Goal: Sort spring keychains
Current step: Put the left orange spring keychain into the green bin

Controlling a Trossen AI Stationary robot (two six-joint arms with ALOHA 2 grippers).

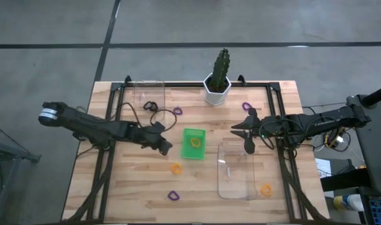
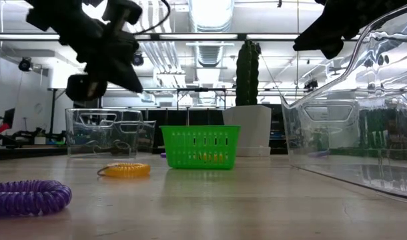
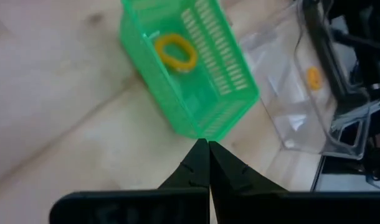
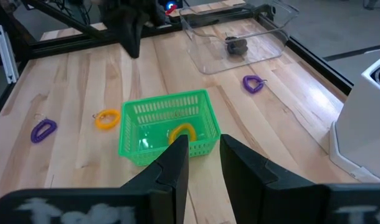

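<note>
On the table's left side the left gripper hangs above the boards just beside the green tray, its two fingers pressed tight together with nothing between them, as its wrist view shows. Behind it stands a clear tray holding a black spring keychain; a purple one lies on the wood just outside that tray. Nearer the front edge, an orange keychain lies close to the green tray's corner and a purple keychain sits further forward. One orange keychain already rests inside the green tray. Behind the tray stands a cactus in a white pot.

Further right, a second clear tray lies on the boards, and the right gripper hovers at its back edge, fingers parted partway and gripping nothing. A purple keychain lies behind that arm, and an orange keychain sits beside the clear tray's front corner.

These rings look very light and springy: coiled plastic that should give under a squeeze and could skid or flip on the smooth wood if nudged from the side. They lie flat and low, so the safest hold is probably a pinch straight down across one side of the loop, one finger inside the ring and one outside, closing gently so the coil does not pop free
</note>
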